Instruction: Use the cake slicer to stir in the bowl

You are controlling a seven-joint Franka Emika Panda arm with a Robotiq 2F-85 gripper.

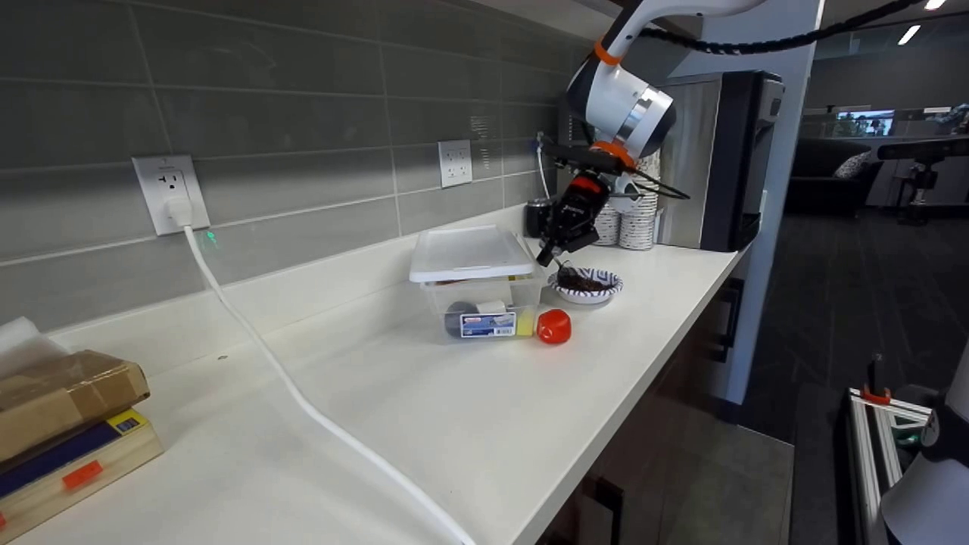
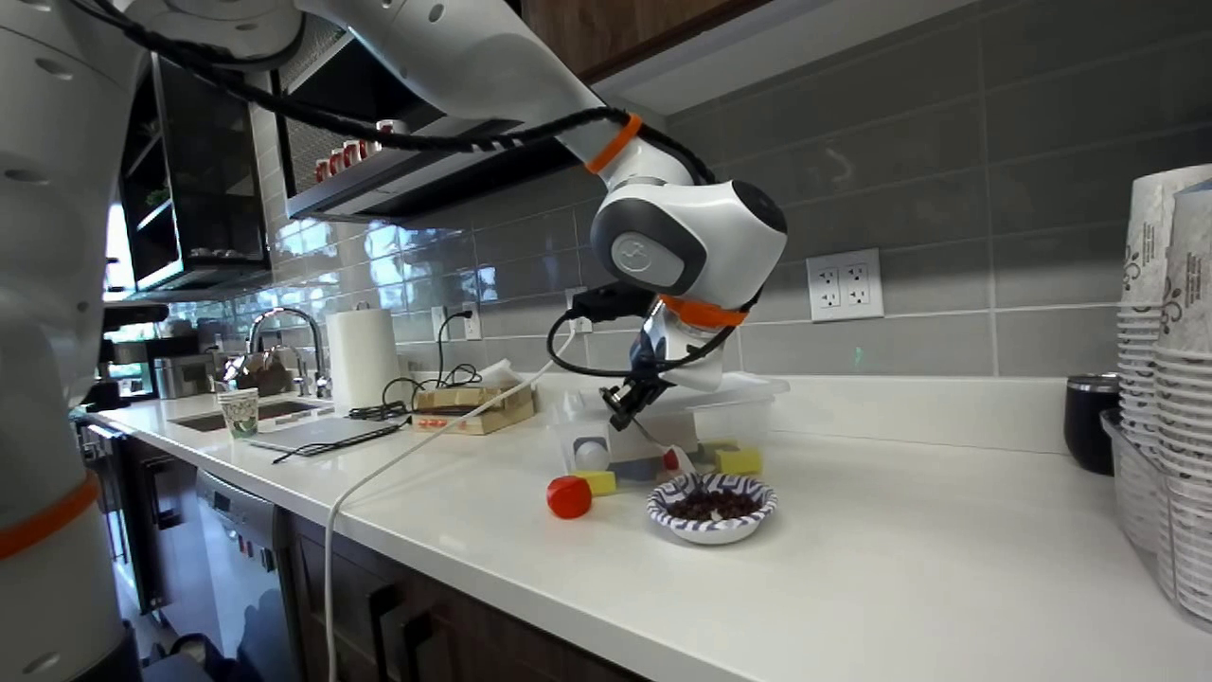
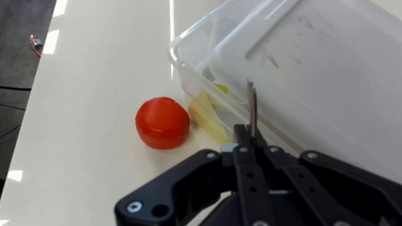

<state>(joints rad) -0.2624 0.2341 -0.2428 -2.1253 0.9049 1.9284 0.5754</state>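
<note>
The bowl [image 1: 594,298] stands on the counter with dark brown bits inside. It shows a blue-and-white patterned rim in both exterior views [image 2: 720,536] and is out of the wrist view. My gripper [image 1: 548,253] is up and to the side of the bowl; it also shows in an exterior view [image 2: 622,409]. In the wrist view my gripper [image 3: 246,135] is shut on the thin metal handle of the cake slicer [image 3: 252,108]. The cake slicer [image 2: 651,438] slants down from the jaws, with its lower end in the bowl against the bits. Its tip is hidden among them.
A translucent lidded box [image 1: 477,257] stands beside the bowl; its lid [image 3: 314,78] fills the wrist view's right. A red ball [image 3: 162,123] sits near the box corner. Stacked cups [image 2: 1184,445] and a dark tumbler [image 2: 1091,426] stand farther along. A white cable [image 1: 333,428] crosses the counter.
</note>
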